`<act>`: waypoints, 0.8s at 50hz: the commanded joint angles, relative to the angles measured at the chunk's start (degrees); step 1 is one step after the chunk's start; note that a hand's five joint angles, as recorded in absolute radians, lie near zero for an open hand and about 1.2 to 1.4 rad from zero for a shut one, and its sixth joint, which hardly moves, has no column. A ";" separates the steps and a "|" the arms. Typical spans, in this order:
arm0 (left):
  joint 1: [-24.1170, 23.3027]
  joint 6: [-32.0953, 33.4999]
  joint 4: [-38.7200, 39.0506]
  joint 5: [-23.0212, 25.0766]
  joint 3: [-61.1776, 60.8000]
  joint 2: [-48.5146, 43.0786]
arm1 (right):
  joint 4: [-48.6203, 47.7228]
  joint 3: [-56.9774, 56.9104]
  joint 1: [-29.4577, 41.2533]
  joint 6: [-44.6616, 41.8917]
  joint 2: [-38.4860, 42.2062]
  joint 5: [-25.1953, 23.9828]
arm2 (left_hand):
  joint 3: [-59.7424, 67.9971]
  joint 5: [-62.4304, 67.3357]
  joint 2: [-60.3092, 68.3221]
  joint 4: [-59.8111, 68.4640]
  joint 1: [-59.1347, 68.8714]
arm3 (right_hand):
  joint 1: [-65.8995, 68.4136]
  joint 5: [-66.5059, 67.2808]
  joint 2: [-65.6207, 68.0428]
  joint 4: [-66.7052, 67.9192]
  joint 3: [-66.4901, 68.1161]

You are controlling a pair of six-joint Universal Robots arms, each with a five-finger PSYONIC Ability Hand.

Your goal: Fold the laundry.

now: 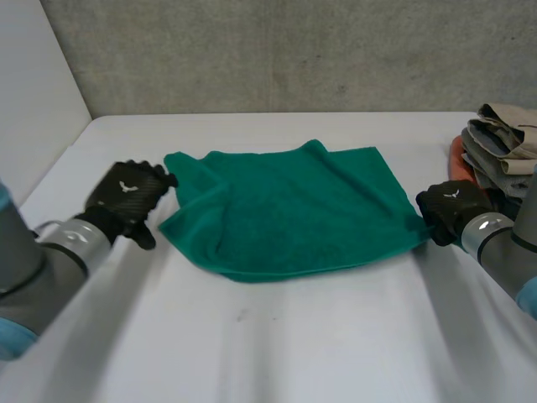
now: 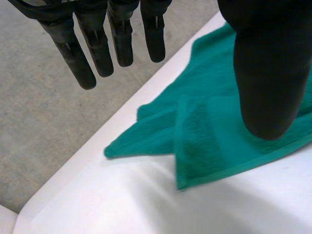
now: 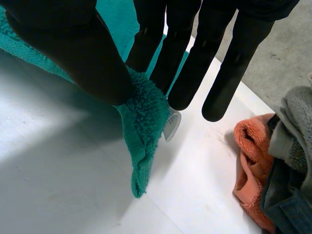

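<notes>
So the right hand [image 1: 453,208] is pinching the green towel's [image 1: 294,210] corner at 3 o'clock. From its wrist camera, the fluffy corner is bunching up between the thumb [image 3: 83,53] and the straight fingers [image 3: 185,73], with a little white label [image 3: 171,126] poking out right there. The left hand [image 1: 130,197] is hanging loose at the towel's 9 o'clock side, grasping nothing. Its fingers [image 2: 97,48] are sticking out straight in the air and the thumb is hovering over the towel's edge, and I can't tell if anything is actually touching. The towel is lying in the middle of the white table [image 1: 277,344], with its long axis running 9 to 3. One layer is flopping over another, so two pointy corners are sticking out toward the left hand. A wide stretch of tabletop is sitting at 6 o'clock from the towel, and a narrower strip at 12 is running up to the grey wall [image 1: 294,50]. At about 1 o'clock from the right hand, a pile of laundry [image 1: 503,138] is crowding that edge, with an orange cloth [image 3: 248,161] lying under it, near the pinched corner but apart from it.
</notes>
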 commanded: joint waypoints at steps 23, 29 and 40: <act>4.95 4.56 -0.04 18.65 13.61 -22.06 | 0.00 1.58 0.32 -0.29 0.29 -0.07 | 21.13 21.44 21.09 21.39 20.78 | 15.53 13.09 12.56 11.39 12.13; 1.79 4.47 -0.04 18.04 18.43 -25.83 | 0.00 1.94 0.32 -0.38 0.38 -0.07 | 21.46 21.77 21.43 21.72 21.12 | 15.53 13.09 12.56 11.39 12.13; -1.20 4.55 -3.11 17.42 25.91 -31.81 | -0.08 1.94 0.06 -0.46 0.73 -0.07 | 29.01 29.32 28.97 29.27 28.66 | 15.53 13.09 12.56 11.39 12.13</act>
